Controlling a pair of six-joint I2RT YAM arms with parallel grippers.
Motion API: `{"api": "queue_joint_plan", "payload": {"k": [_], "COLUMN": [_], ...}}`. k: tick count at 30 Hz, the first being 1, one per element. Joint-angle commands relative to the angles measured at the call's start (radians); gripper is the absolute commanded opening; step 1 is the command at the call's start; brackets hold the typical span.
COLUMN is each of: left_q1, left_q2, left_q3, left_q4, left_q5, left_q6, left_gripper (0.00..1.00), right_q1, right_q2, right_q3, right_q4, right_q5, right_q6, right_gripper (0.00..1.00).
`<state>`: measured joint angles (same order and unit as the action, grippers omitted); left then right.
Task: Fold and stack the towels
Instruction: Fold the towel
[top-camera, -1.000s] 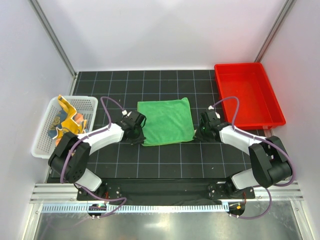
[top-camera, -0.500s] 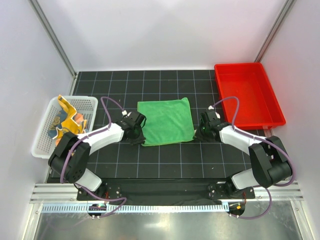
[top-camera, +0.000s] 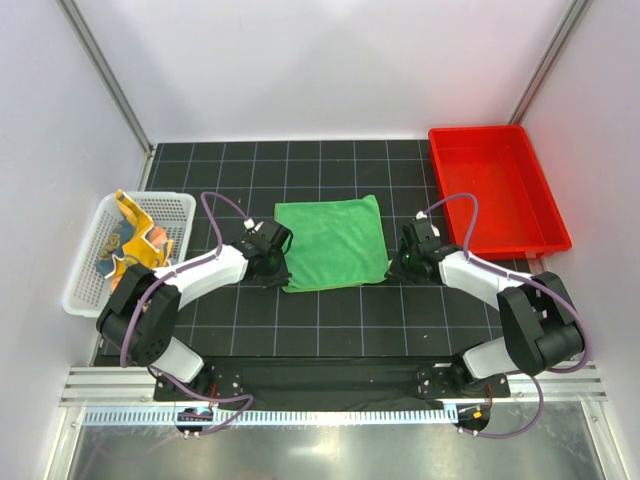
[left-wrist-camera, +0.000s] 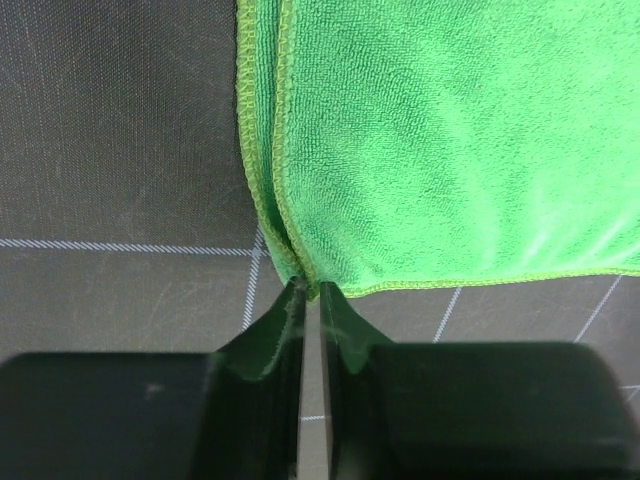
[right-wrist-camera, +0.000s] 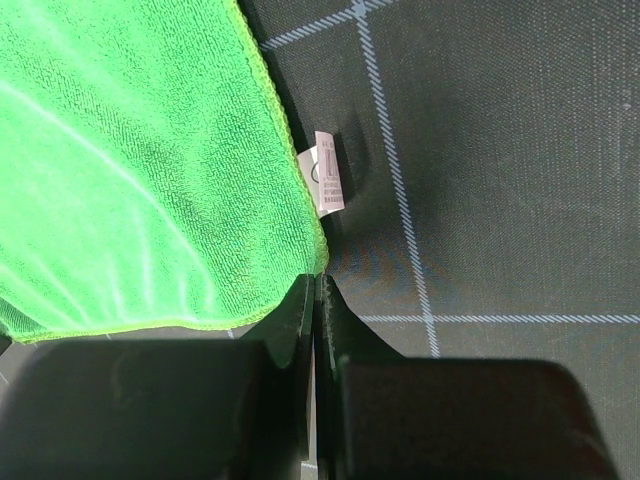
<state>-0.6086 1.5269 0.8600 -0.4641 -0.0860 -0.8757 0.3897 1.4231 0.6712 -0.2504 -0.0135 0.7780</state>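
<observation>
green towel (top-camera: 332, 243): it lies flat in the middle of the desk (top-camera: 330, 320), which is black with a white grid. It is folded: in the left wrist view two hemmed edges lie one upon the other along its left side.
white tag (right-wrist-camera: 328, 185): a small one, it comes out from under the right edge of the green towel, close to the near-right corner.
left pincer (left-wrist-camera: 312, 290): it is low at the near-left corner of the green towel. A narrow slit shows between its two fingers and the corner reaches just to their tips. I cannot tell if any cloth is pinched there.
right pincer (right-wrist-camera: 315, 280): it is at the near-right corner, with the fingers pressed together. The corner touches the tips, but I cannot tell whether cloth is between them.
yellow-orange towel (top-camera: 140, 232): crumpled, with a dark blue edge, it stands up in the white basket (top-camera: 80, 290) at the left edge of the desk, well apart from the green towel.
red tray (top-camera: 500, 132): it stands at the far right of the desk, beside the right arm.
</observation>
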Motion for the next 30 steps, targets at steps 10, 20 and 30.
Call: {"api": "queue_joint_plan", "payload": {"k": [10, 20, 30], "left_q1": [-0.005, -0.005, -0.003], "left_q2": [0.001, -0.059, -0.119], "left_q3": [0.034, 0.178, -0.015], "left_q4": [0.001, -0.191, -0.125], "left_q5": [-0.017, -0.083, -0.071], "left_q6": [0.009, 0.05, 0.031], "left_gripper": [0.0, 0.0, 0.0], "right_q1": [0.0, 0.0, 0.001], "right_q2": [-0.013, -0.021, -0.036], "right_q3": [0.027, 0.157, -0.044], "right_q4": [0.033, -0.067, 0.051], "right_q5": [-0.011, -0.055, -0.103], "right_q6": [-0.013, -0.063, -0.049], "right_gripper": [0.01, 0.01, 0.01]}}
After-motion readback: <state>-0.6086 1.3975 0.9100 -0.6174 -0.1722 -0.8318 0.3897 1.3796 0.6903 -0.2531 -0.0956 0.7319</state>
